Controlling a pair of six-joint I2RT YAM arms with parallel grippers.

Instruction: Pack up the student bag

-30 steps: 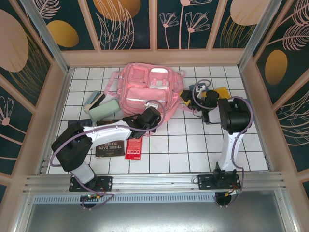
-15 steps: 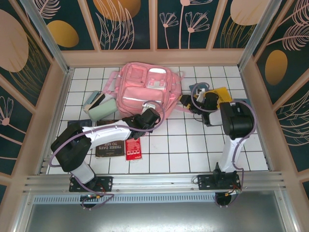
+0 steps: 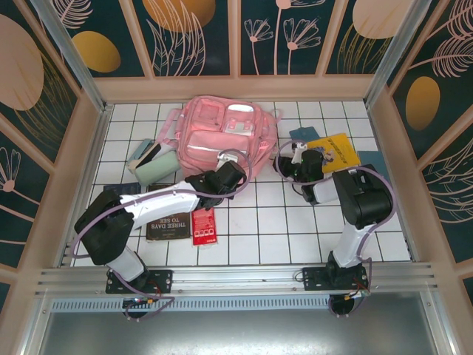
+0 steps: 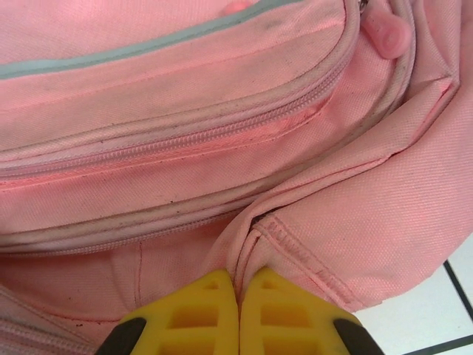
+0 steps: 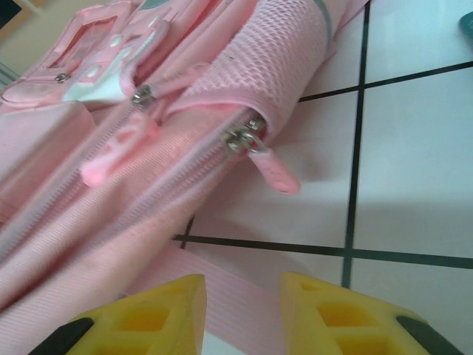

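**A:** Where does the student bag (image 3: 222,137) lie?

**B:** In the middle of the surface (image 3: 281,229), toward the back. A pencil case (image 3: 159,168) lies just left of it.

**A:** And in front of it?

**B:** A book (image 3: 168,225) lies at the front left, with a booklet (image 3: 204,226) just to its right. The left gripper (image 4: 238,303) is at the bag's near edge.

**A:** What's on the right?

**B:** The right gripper (image 5: 242,290) is at the bag's right side, with a strap (image 5: 229,277) between its fingers. A paperback (image 3: 336,150) lies further right.

Overhead downward; both wrist views near student bag (image 3: 222,139)
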